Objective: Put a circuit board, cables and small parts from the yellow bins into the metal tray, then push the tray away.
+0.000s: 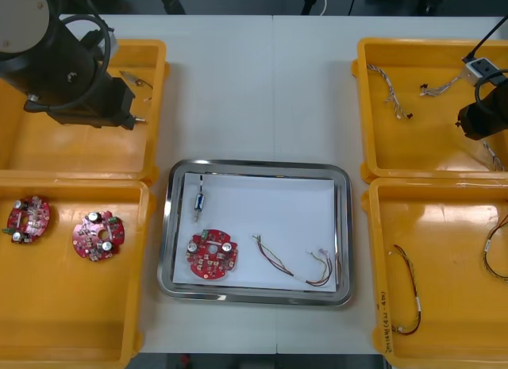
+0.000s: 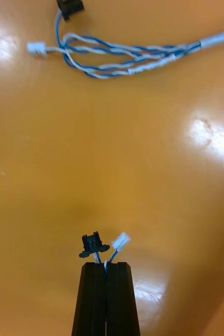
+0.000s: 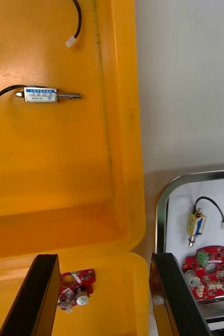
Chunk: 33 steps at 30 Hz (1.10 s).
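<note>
Metal tray [image 1: 254, 165]: front view, table centre, a circuit board [image 1: 213, 256] at its 7 o'clock.

Right wrist view: we see the right gripper [image 2: 106, 265] clenched on a twisted blue and white cable [image 2: 95, 245] just behind its connectors, over the yellow bin [image 2: 112, 157] floor. We judge this grip spares the connectors.

Left wrist view: left gripper [image 3: 104, 257] fingers released, idle over the 10 o'clock bin [image 3: 49, 173].

Bare floor of the metal tray [image 1: 270, 206] between small metal part [image 1: 201, 201] and red-and-yellow cable [image 1: 287, 265]

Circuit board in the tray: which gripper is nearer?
Left. Left gripper, open, is over the far left yellow bin, beside the metal tray's end holding the circuit board. Right gripper, shut on a blue and white cable, is over the far right bin.
</note>
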Motion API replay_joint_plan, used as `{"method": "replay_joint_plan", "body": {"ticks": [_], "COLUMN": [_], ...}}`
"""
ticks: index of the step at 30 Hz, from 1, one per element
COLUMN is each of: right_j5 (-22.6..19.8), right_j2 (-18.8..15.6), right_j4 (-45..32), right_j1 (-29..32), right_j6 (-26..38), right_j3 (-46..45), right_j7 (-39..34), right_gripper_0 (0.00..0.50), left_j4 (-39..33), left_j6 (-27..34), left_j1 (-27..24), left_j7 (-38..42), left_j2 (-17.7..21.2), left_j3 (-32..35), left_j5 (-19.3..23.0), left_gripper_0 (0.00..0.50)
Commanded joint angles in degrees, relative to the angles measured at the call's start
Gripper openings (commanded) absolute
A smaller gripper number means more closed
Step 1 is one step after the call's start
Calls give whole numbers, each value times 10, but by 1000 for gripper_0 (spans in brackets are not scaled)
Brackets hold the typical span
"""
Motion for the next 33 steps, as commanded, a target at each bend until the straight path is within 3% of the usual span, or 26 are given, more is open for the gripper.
{"method": "replay_joint_plan", "body": {"ticks": [1, 6, 13, 24, 33], "right_j5": [1, 6, 14, 35, 45], "right_j2": [19, 46, 64, 59, 59], "right_j4": [-14, -14, -14, -13, -13], "right_j1": [-50, -72, -80, -79, -78], "right_j6": [16, 11, 2, -10, -23], "right_j3": [-1, 27, 30, 30, 30], "right_j7": [-57, -101, -100, -81, -81], "right_gripper_0": [0, 0, 0, 0, 0], "left_j4": [17, 61, 126, 186, 208], "left_j6": [5, -14, -67, -112, -151], "left_j1": [-25, -39, -53, -71, -75], "left_j7": [-71, -104, -165, -213, -322], "left_j2": [27, 28, 28, 28, 26], "left_j3": [17, 17, 16, 15, 0], "left_j5": [-15, -35, -58, -58, -59], "left_gripper_0": [500, 500, 500, 500, 500]}}
